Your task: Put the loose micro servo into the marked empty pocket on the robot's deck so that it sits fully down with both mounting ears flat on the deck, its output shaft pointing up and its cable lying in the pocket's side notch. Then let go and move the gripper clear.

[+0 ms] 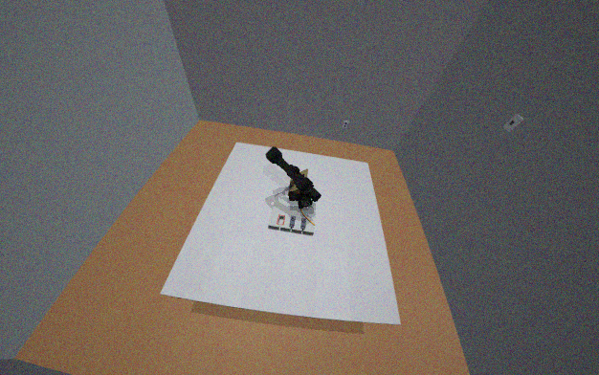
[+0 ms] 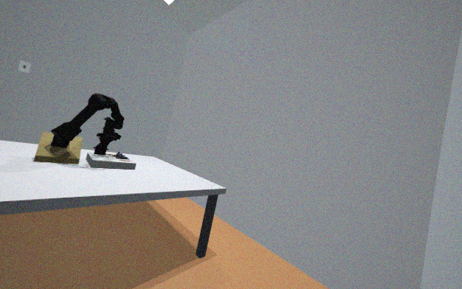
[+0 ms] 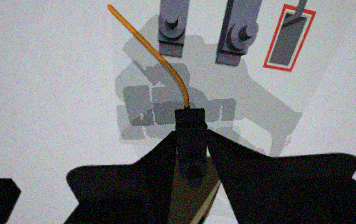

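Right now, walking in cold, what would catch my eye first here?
Probably the black gripper low in the wrist view, shut on a small dark servo whose orange cable curls away up and left. Next, the red-outlined pocket at top right, with two grey servos seated in a row to its left.
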Motion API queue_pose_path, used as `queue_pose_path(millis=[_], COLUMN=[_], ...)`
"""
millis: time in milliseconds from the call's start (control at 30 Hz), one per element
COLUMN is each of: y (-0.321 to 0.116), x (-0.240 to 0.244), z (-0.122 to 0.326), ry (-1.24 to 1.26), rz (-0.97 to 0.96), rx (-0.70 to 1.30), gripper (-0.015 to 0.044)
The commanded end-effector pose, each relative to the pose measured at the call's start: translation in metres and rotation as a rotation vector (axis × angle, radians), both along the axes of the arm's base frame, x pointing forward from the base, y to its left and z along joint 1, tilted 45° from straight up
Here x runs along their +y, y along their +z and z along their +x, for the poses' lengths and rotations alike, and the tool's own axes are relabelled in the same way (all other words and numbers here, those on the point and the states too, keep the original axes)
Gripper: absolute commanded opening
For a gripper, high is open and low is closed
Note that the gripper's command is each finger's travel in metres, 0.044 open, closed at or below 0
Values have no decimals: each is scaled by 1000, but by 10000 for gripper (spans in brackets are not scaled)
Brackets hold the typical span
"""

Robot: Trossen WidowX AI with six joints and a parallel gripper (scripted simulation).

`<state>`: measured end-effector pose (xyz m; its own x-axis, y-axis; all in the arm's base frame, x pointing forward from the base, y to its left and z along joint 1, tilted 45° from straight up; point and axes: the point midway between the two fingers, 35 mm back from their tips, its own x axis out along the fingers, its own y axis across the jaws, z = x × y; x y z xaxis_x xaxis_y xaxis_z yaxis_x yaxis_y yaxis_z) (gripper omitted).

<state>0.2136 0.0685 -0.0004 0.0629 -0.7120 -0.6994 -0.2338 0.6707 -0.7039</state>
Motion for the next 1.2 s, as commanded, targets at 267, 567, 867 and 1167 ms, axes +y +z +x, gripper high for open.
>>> queue_pose_path(millis=[267, 567, 867, 1167], y=[16, 11, 10, 40], x=[10, 17, 19, -11], z=[-6, 8, 21, 23], ry=[2, 2, 2, 2], rz=[18, 18, 18, 16], rx=[-19, -20, -20, -20], gripper=[0, 0, 0, 0])
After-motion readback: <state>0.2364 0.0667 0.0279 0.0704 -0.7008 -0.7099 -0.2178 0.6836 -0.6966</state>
